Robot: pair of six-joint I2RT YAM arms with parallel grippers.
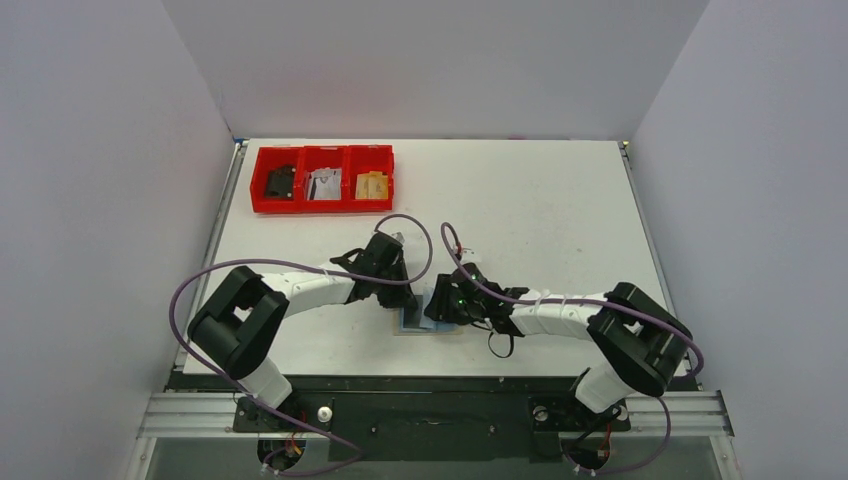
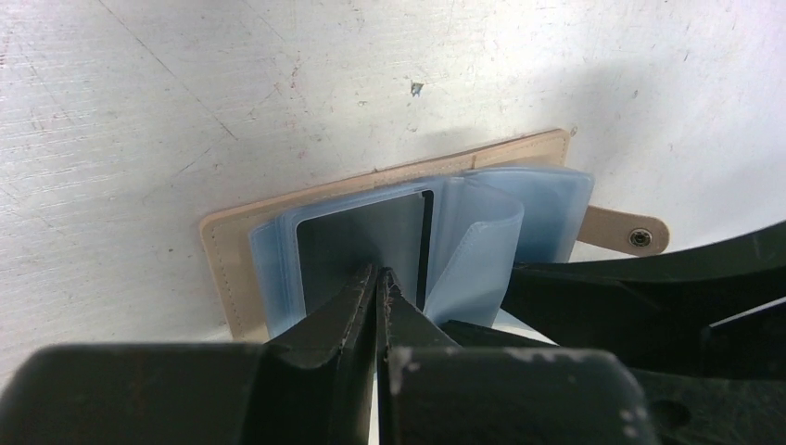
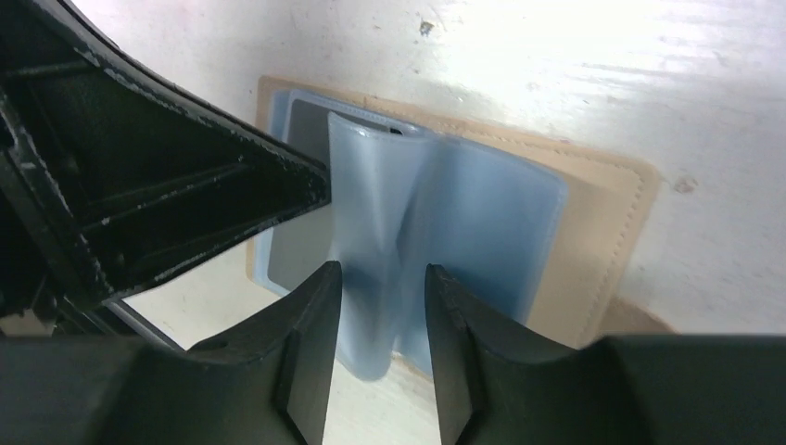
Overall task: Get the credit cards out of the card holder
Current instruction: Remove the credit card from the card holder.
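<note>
- Left gripper [image 2: 378,278], black and two-fingered, is pinched fully shut. Its tips rest at the near edge of the dark rectangular card [image 2: 361,232]; whether anything is nipped between them cannot be told.
- Right gripper [image 3: 380,311] stands part-way open, with a raised fold of the pale blue plastic sleeves [image 3: 482,213] between its fingers.
- Tan flat card holder [image 3: 607,222] lies opened on the scuffed white table [image 2: 139,111], between the two grippers, and the dark rectangular card sits in one of its sleeves.
- Red three-compartment plastic tray [image 1: 322,207] sits well beyond the card holder, toward the far left.
</note>
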